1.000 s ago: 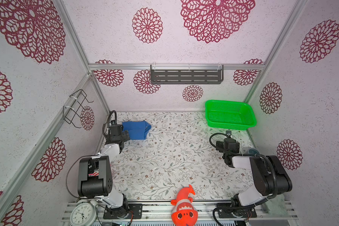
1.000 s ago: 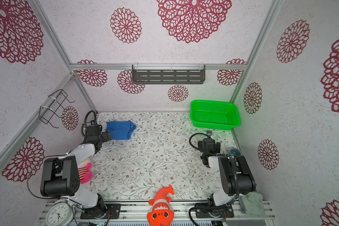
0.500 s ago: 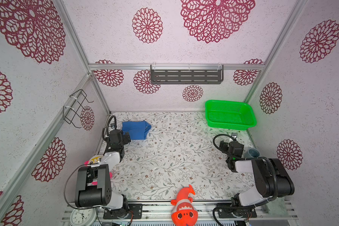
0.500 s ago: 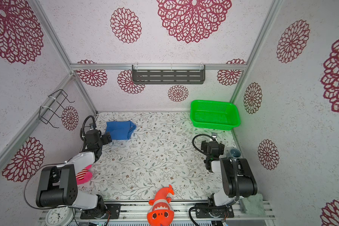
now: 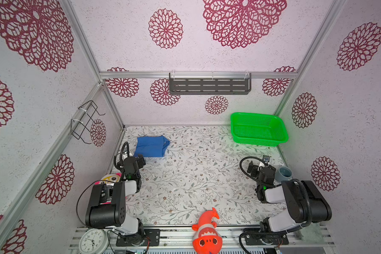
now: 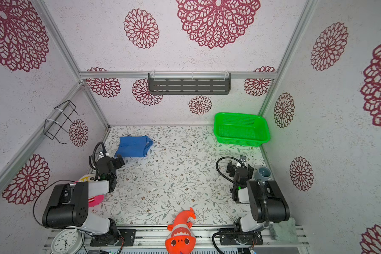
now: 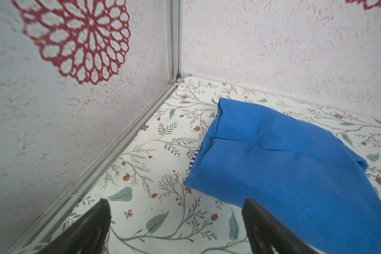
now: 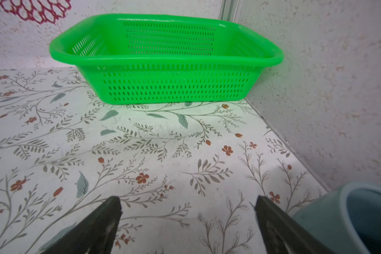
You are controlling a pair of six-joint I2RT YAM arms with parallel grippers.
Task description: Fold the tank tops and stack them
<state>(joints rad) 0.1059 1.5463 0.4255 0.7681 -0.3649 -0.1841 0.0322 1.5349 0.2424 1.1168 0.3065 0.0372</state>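
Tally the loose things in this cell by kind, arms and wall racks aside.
Tank tops: 2, the royal blue tank top over the striped tank top
Plush toys: 2, orange fish plush, pink-and-yellow plush
Containers: 2, green basket, grey-blue cup
Clock: 1
Towel: 1
Total: 8

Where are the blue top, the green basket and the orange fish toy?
blue tank top (image 7: 284, 167): left wrist view, middle of the folded cloth.
green basket (image 8: 174, 83): right wrist view, its near slotted wall.
orange fish toy (image 5: 205, 231): in a top view, its body.
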